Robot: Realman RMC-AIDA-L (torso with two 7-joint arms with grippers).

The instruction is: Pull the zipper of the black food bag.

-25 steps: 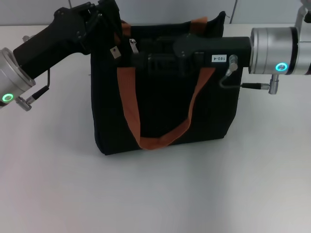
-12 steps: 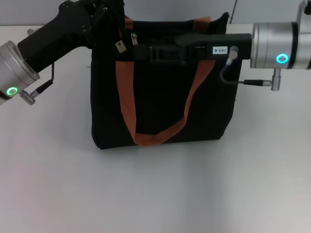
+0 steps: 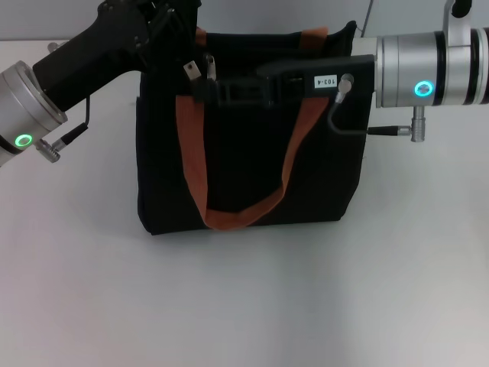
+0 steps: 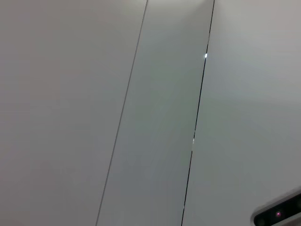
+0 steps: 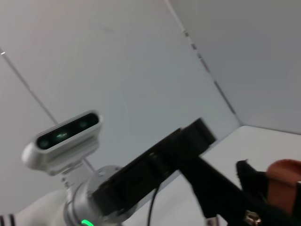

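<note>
Black food bag (image 3: 252,176): upright on the white desk (image 3: 252,306), far centre, orange-brown handle (image 3: 200,176) hanging down its near face.
Right gripper (image 3: 205,90): reaches in from the right along the bag's top edge; fingers' state cannot tell.
Left gripper (image 3: 164,30): at the bag's far-left top corner; fingers' state cannot tell.
Zipper (image 3: 209,67): silver tab at the top edge, left part, just beside the right gripper's tip.

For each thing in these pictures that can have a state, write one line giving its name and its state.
black food bag: upright on the table.
zipper: near the bag's left end.
near handle: hanging down the front.
left gripper: at the bag's top left corner.
right gripper: along the top, by the zipper.
</note>
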